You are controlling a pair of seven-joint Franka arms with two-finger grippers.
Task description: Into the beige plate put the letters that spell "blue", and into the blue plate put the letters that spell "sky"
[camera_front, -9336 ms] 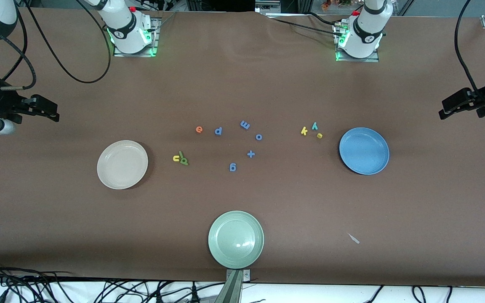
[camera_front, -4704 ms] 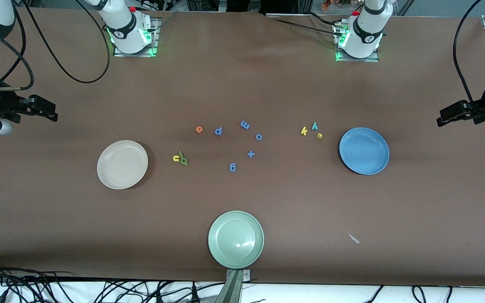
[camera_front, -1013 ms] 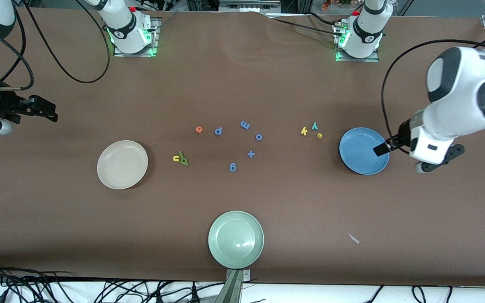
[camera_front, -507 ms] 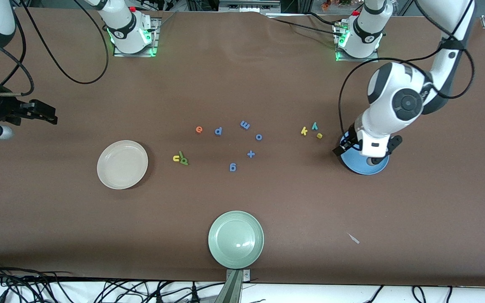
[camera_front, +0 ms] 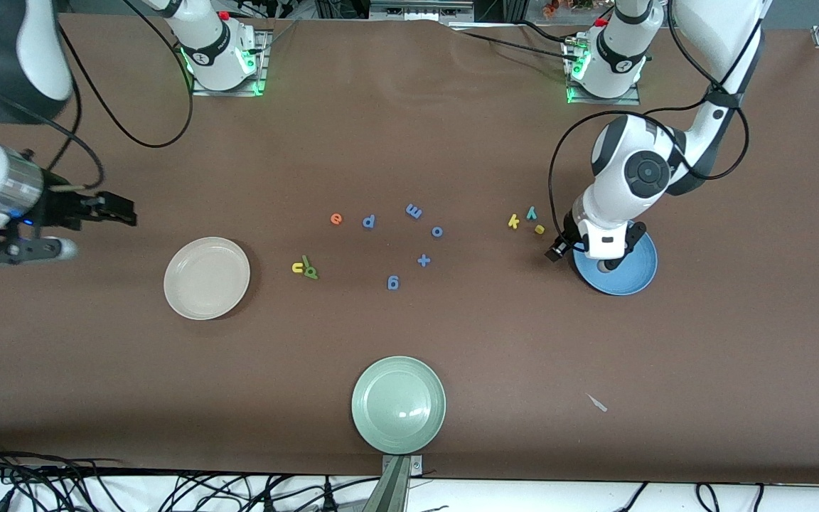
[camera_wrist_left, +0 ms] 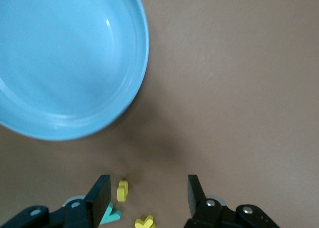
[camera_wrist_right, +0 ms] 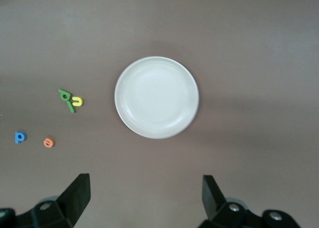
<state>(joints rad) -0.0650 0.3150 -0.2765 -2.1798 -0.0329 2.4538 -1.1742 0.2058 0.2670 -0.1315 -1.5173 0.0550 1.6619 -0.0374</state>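
since a second before, the left gripper point(camera_front: 556, 254) had swung over the blue plate's point(camera_front: 626, 281) edge, jaws apart, while the right gripper point(camera_front: 124, 215) stayed wide

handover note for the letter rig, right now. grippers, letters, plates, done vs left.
Left gripper: open, empty, low beside the blue plate, near s, k, y.
Right gripper: open, empty, over the right arm's end of the table, near the beige plate.
e, u, b and l lie on the table, mid-table.
Done: nothing; both plates hold no letters.
Left: all seven letters.
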